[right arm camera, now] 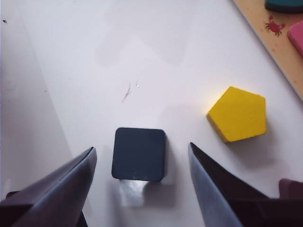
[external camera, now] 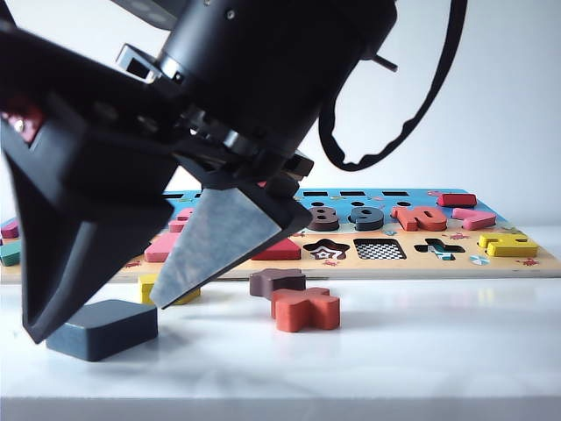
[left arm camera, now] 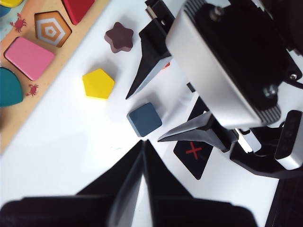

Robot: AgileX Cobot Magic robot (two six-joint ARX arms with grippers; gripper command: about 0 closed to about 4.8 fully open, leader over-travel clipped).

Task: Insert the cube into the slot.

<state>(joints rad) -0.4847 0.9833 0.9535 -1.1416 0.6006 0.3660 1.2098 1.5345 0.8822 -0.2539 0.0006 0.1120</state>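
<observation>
The cube (right arm camera: 138,154), a flat slate-blue block with rounded corners, lies flat on the white table (right arm camera: 142,56). My right gripper (right arm camera: 141,146) is open and straddles it, with a gap between each finger and the block. Seen from outside, that gripper (external camera: 98,322) reaches across to the left, low over the cube (external camera: 102,329). The slot (external camera: 379,249), a checkered square recess, is in the puzzle board (external camera: 491,263) far to the right. My left gripper (left arm camera: 143,142) hangs above, fingers meeting, looking down on the cube (left arm camera: 144,119).
A yellow pentagon block (right arm camera: 238,114) lies close beside the cube. A brown star block (external camera: 276,281) and an orange-red cross block (external camera: 305,309) sit in front of the board. A black card with a red cross (left arm camera: 193,151) lies under the right arm.
</observation>
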